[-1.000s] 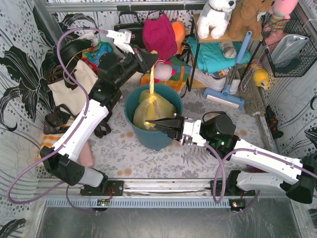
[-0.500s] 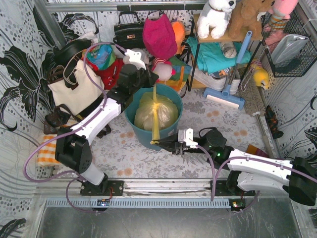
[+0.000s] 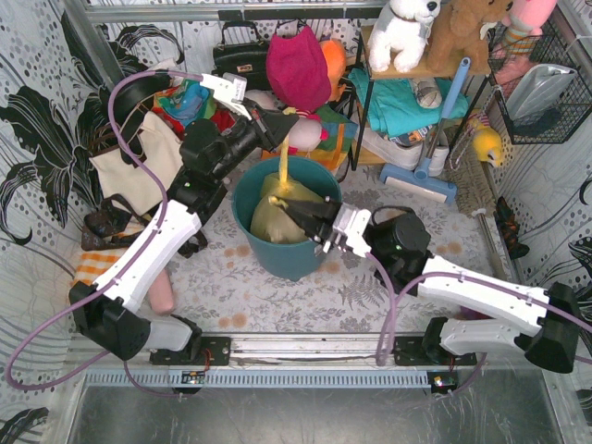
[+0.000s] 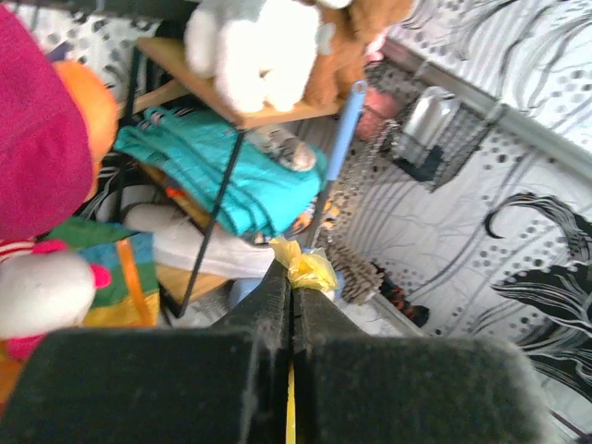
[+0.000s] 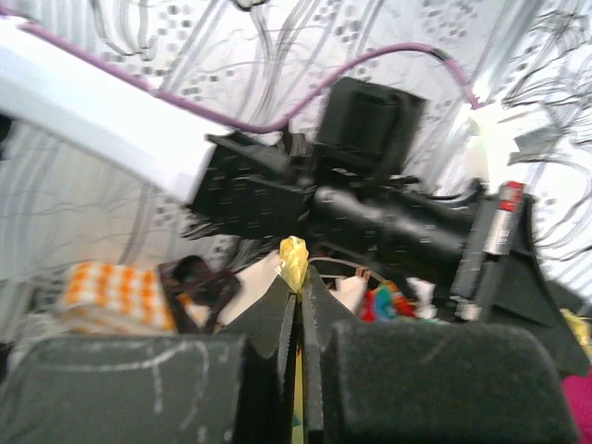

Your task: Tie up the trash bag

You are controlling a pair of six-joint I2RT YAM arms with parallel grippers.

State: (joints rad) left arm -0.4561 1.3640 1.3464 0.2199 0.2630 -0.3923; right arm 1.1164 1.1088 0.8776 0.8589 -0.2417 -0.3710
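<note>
The trash bag (image 3: 273,220), thin yellow-green plastic, sits inside the round teal bin (image 3: 289,264). A twisted yellow strip of it (image 3: 283,159) rises from the bag's top to my left gripper (image 3: 289,118), which hangs above the bin's far rim, shut on it. In the left wrist view a yellow tuft (image 4: 307,267) pokes out past the closed left gripper (image 4: 294,279). My right gripper (image 3: 289,209) lies low over the bag's top, shut on another piece of the plastic. A yellow nub (image 5: 293,258) sticks out of the right gripper (image 5: 299,280).
A cream tote bag (image 3: 139,165) and a black handbag (image 3: 242,57) stand left and behind the bin. A shelf with plush toys (image 3: 407,32) and folded teal cloth is at the back right. A blue broom head (image 3: 421,178) lies on the floor, and a wire basket (image 3: 546,92) hangs at right.
Half a second ago the right gripper was in front of the bin, drawing a strip toward the near side. It has swung back over the bag. The left gripper has kept about the same height with its strip.
</note>
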